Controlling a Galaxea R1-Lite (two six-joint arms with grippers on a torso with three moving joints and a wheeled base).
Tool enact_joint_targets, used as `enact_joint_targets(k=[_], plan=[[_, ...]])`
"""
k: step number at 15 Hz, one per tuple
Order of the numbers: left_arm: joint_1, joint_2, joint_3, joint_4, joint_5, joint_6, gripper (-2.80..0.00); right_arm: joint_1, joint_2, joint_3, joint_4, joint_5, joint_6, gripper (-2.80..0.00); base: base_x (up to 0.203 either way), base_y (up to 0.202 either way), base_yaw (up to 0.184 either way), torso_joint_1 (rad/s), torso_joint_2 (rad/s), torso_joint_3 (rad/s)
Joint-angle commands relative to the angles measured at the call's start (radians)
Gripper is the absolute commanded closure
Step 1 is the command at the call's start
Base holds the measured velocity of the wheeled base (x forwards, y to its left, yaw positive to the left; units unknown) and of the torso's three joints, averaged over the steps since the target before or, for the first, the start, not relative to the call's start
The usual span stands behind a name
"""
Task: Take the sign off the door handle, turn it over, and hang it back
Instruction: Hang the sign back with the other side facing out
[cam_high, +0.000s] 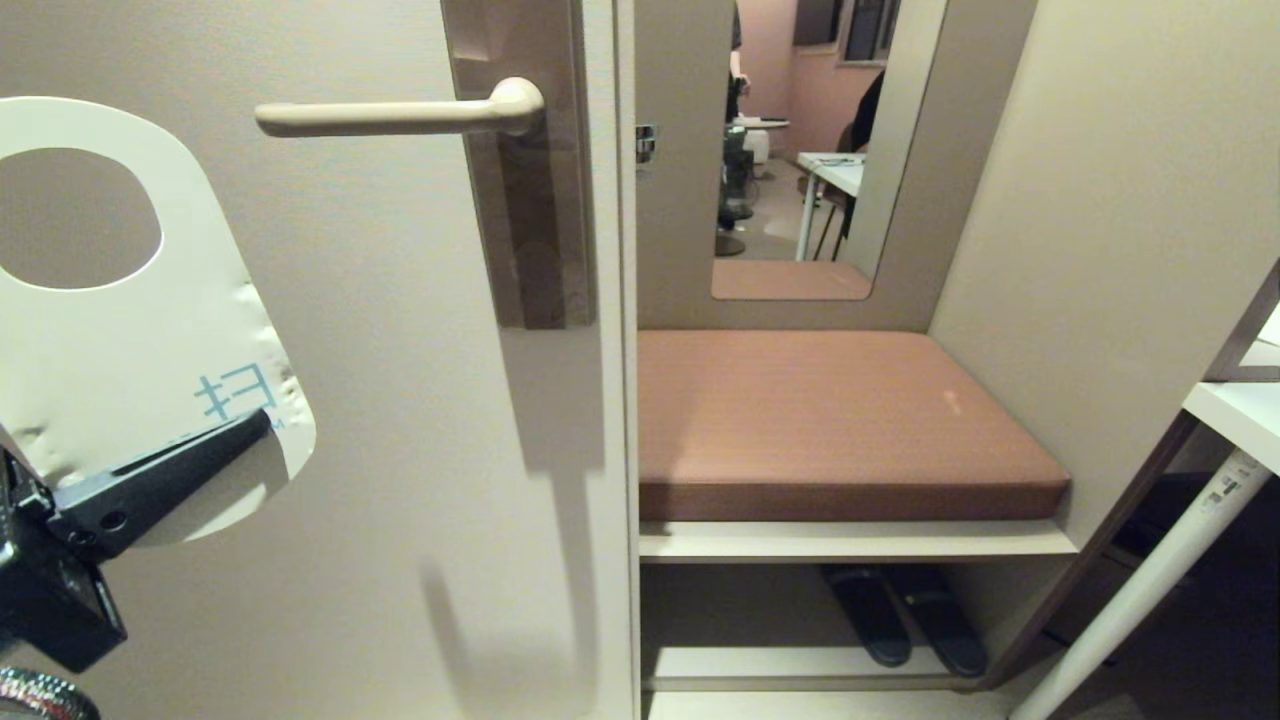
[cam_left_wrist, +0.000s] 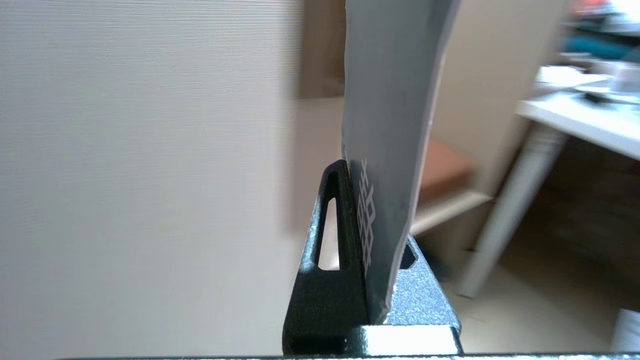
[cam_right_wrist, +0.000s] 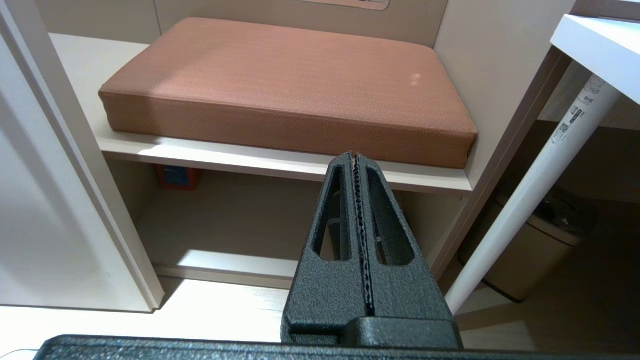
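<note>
The sign sat clamped by its lower end in our left gripper, white face toward us, left of and clear of the handle. Our right gripper had its jaws together, empty, near the cushion.

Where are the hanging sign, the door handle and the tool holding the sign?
sign (cam_high: 120, 350): head view, white face below its hole.
door handle (cam_high: 390, 117): head view, middle of the lever.
left tool (cam_high: 190, 455): head view, dark finger clamped on the sign's lower end.
</note>
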Motion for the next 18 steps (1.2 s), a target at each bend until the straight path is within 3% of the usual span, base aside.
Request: enact_joint_targets(k=[1, 8, 18], plan=[[0.077, 0.063, -0.022, -0.004, 0.002, 0.015, 0.0, 0.0, 0.0, 0.0, 0.0, 0.001, 0.0, 0.0, 0.0, 0.0, 0.0, 0.0, 0.0, 0.0], [0.102, 0.19, -0.154, -0.004, 0.057, 0.053, 0.0, 0.0, 0.0, 0.0, -0.001, 0.001, 0.0, 0.0, 0.0, 0.0, 0.0, 0.0, 0.0, 0.0], [0.102, 0.284, -0.239, -0.005, 0.061, 0.074, 0.0, 0.0, 0.0, 0.001, -0.003, 0.001, -0.001, 0.0, 0.0, 0.0, 0.0, 0.0, 0.0, 0.0]])
